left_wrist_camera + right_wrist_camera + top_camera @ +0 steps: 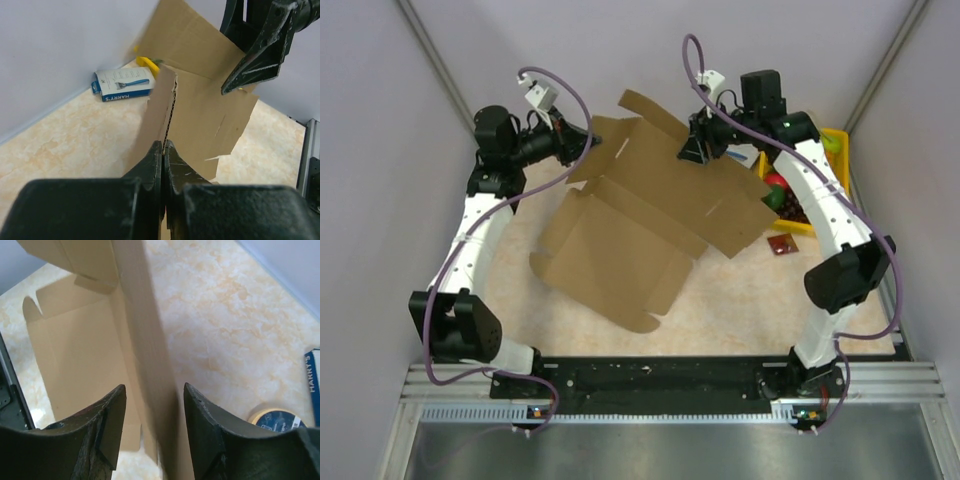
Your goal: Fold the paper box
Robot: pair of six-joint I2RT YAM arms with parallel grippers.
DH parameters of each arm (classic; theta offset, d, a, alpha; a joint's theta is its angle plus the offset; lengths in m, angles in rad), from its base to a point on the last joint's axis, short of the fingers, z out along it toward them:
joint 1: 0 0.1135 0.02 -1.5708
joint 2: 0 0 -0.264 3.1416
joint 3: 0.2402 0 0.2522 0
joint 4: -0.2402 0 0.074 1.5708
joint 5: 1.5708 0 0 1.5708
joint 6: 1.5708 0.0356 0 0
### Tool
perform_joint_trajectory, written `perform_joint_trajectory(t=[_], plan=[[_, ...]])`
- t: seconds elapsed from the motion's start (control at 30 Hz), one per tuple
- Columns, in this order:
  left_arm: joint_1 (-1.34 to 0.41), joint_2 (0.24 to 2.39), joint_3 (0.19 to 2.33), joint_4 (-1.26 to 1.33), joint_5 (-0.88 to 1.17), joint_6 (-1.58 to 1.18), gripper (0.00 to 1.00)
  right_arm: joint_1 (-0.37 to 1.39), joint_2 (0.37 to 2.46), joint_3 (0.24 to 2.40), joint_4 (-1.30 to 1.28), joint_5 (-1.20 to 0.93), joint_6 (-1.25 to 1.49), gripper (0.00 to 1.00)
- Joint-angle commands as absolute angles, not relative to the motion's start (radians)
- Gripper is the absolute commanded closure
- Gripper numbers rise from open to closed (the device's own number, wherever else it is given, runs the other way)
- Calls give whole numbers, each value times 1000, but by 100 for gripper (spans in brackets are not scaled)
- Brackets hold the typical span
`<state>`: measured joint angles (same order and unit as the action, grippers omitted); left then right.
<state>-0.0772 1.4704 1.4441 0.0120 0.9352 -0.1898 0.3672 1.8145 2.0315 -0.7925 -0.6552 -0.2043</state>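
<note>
Matt brown corrugated cardboard in the box (650,225), unprinted, with fluting bare along a rough, ragged edge. Smooth marble-patterned beige on the table (740,300), with a faint sheen. Scuffed, dull black plastic on the fingers (207,430). Smooth printed card, blue and white, on the carton (122,85). Shiny yellow plastic in the tray (839,134). Dull grey metal across the base (660,450).
</note>
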Motion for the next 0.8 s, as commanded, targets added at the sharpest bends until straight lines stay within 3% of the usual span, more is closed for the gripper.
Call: perform_joint_trajectory(t=[0.0,0.17,0.27,0.3,0.33,0.37,0.4,0.43,0.47,0.5,0.53,0.67,0.77], plan=[[-84,1447,1402,107,983,-255,100,390,1824,2128,-729,-571,-152,49],[-84,1437,1368,110,986,-270,100,400,1810,2114,-700,-489,-167,45],[-83,1427,1350,127,982,-288,100,402,1810,2115,-696,-489,-166,62],[-83,1425,1351,123,962,-284,100,400,1806,2111,-696,-488,-172,80],[-81,1424,1358,74,931,-282,100,400,1804,2102,-695,-488,-178,91],[-75,1425,1391,30,881,-281,95,400,1798,2095,-695,-503,-187,100],[-69,1428,1420,-50,809,-285,83,400,1793,2091,-695,-512,-210,100],[-63,1436,1451,-161,647,-297,69,400,1792,2083,-696,-520,-222,100],[-43,1433,1486,-184,614,-319,54,400,1789,2080,-696,-540,-235,100],[-32,1427,1488,-176,612,-372,30,400,1787,2079,-699,-560,-267,100],[-25,1408,1486,-152,644,-402,26,400,1784,2069,-699,-581,-284,100],[-12,1449,1569,-31,782,-482,30,397,1769,2051,-704,-753,-376,100],[-14,1554,1688,-49,845,-500,47,394,1761,2051,-704,-843,-411,100]])
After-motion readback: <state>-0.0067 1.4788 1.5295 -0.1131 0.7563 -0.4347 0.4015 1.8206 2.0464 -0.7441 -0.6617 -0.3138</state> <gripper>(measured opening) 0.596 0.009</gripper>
